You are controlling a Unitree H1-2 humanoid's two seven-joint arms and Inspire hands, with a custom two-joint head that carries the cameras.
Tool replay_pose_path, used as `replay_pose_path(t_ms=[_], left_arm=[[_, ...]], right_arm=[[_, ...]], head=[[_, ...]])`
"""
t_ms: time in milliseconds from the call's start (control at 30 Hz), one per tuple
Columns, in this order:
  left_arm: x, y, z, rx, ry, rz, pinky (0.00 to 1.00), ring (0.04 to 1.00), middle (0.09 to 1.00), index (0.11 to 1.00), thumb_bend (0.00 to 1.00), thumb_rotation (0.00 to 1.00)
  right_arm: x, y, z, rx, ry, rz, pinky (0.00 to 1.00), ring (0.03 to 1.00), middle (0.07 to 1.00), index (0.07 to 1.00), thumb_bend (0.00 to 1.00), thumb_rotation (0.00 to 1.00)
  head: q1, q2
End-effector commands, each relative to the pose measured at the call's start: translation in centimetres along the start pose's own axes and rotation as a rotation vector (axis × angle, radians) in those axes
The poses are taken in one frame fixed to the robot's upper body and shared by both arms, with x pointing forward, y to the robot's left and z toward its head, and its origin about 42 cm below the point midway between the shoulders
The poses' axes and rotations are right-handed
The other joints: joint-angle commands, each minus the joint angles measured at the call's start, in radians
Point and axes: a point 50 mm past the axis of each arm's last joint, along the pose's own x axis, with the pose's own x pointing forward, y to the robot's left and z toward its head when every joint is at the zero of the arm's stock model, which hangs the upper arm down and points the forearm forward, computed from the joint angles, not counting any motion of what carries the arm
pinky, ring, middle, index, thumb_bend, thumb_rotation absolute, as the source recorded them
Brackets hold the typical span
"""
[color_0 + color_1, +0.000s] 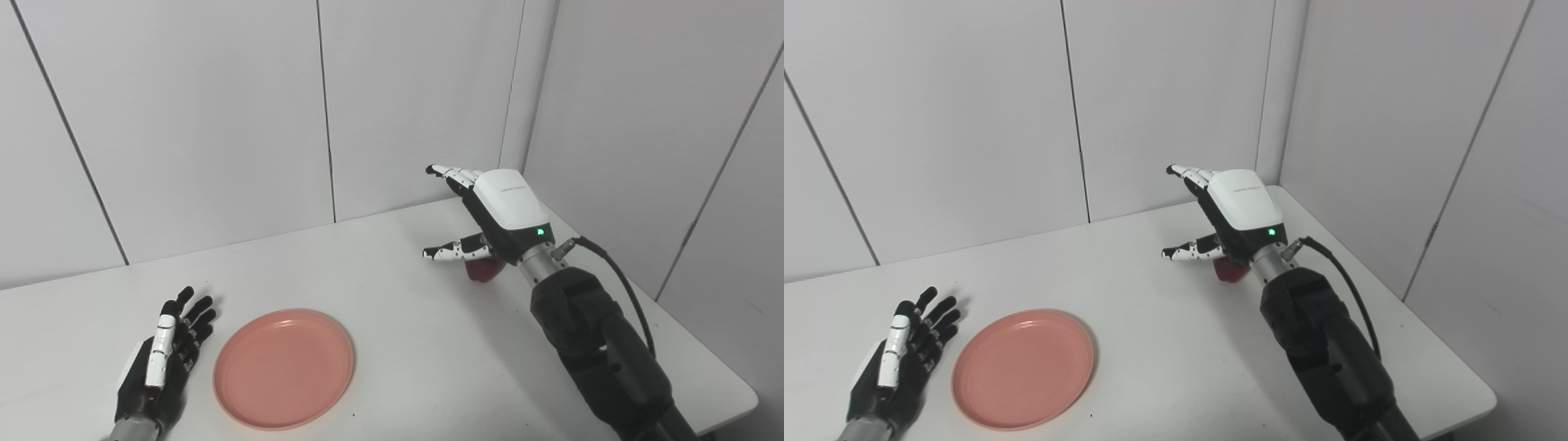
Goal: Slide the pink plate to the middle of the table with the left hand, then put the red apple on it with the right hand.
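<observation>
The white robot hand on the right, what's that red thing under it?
Beneath the open right hand a red apple sits on the white table. Only its lower part shows; the wrist and thumb cover the rest, so contact cannot be judged.

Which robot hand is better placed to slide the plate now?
Left. The left robot hand lies open just beside the plate, which sits left of the table's middle. The right robot hand is far across, open above the apple.

The plate (283,367) sat on the table (398,294) front-left, the left hand (162,361) just beside it on its left. The apple (484,270) lay far right, under the raised right hand (490,211).
</observation>
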Motion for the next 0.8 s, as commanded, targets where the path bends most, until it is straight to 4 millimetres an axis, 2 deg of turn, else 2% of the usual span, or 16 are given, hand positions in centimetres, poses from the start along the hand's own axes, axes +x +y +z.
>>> replay_pose_path(t_ms=[0, 133, 267, 367, 533, 767], left_arm=[[-0.5, -0.3, -2.1, -0.018, 0.087, 0.005, 0.97, 0.934, 0.929, 0.972, 0.56, 0.95], [-0.5, -0.4, -2.2, -0.014, 0.091, 0.008, 0.97, 0.928, 0.925, 0.966, 0.55, 0.95], [-0.5, -0.5, -2.2, -0.018, 0.093, 0.008, 0.97, 0.931, 0.924, 0.963, 0.56, 0.94], [-0.5, -0.5, -2.2, -0.016, 0.093, 0.009, 0.96, 0.929, 0.923, 0.962, 0.56, 0.94], [-0.5, -0.5, -2.3, -0.022, 0.093, 0.010, 0.97, 0.931, 0.925, 0.964, 0.57, 0.93], [-0.5, -0.4, -2.4, -0.014, 0.094, 0.007, 0.96, 0.930, 0.925, 0.967, 0.56, 0.94]], right_arm=[[1.4, -2.0, -0.9, -0.057, -0.002, -0.056, 0.59, 0.779, 0.814, 0.822, 1.00, 0.40], [2.5, -2.1, -2.8, -0.141, 0.037, -0.035, 0.59, 0.784, 0.811, 0.813, 1.00, 0.40], [2.8, -1.6, -4.0, -0.150, 0.078, -0.008, 0.60, 0.794, 0.819, 0.815, 1.00, 0.39], [2.9, -0.7, -4.9, -0.147, 0.103, 0.026, 0.61, 0.799, 0.817, 0.814, 1.00, 0.39], [2.7, 0.8, -6.1, -0.158, 0.127, 0.074, 0.57, 0.770, 0.804, 0.808, 1.00, 0.42], [2.3, 2.6, -6.9, -0.117, 0.155, 0.124, 0.59, 0.785, 0.820, 0.817, 0.99, 0.44]], head=[[0.001, 0.001], [0.005, 0.002], [0.008, 0.003], [0.011, 0.002], [0.011, 0.002], [0.015, 0.004]])
